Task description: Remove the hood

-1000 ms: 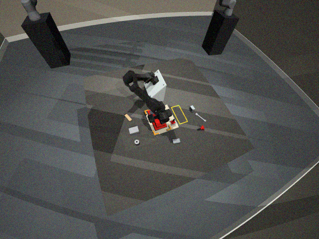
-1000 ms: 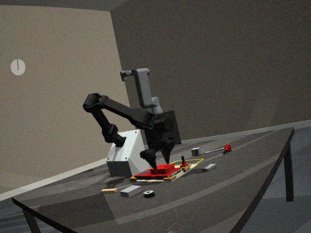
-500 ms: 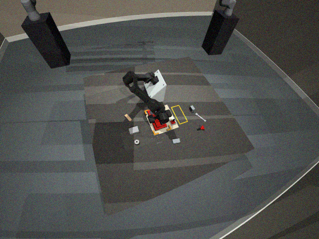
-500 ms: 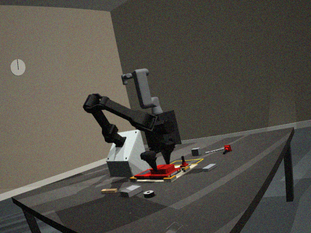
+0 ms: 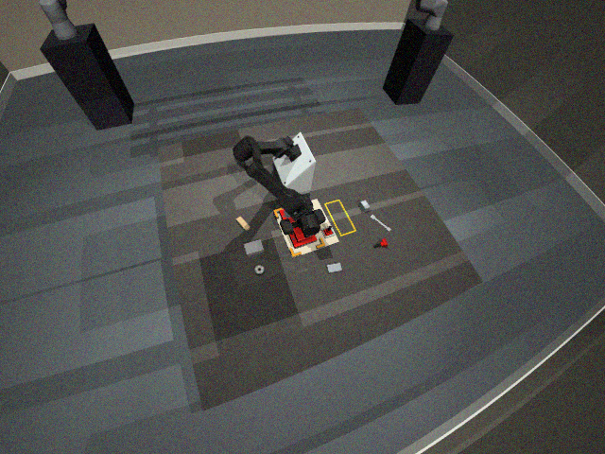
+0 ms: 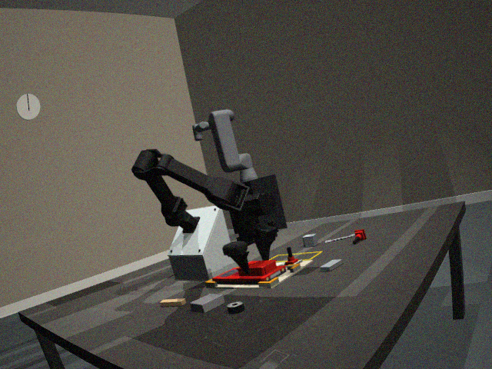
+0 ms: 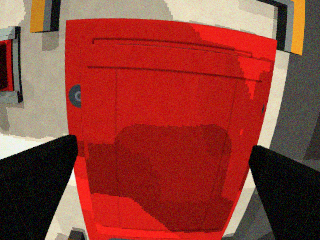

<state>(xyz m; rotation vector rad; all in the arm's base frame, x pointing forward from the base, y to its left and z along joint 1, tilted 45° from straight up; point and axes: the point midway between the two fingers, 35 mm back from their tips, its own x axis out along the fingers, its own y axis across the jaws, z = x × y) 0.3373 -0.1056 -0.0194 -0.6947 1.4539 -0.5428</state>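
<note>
The desk point(image 6: 357, 286) carries everything, and on it the task is barely started: the red hood point(image 7: 170, 134) is on the car point(image 5: 305, 235), which sits on a cream base plate point(image 6: 274, 280) with orange corner brackets, and the yellow-outlined marked area point(image 5: 340, 218) just beside the plate has nothing inside its outline. The hand point(image 6: 254, 254) is spread wide and holds nothing; in the wrist view its dark fingers stand either side of the hood, low over it, though I cannot tell whether they touch it. Gripping, lifting off, carrying across to the marked area, setting down and releasing all appear left to do. There are no real containers here; small loose blocks, a ring and a red-ended tool lie scattered well apart from the car.
</note>
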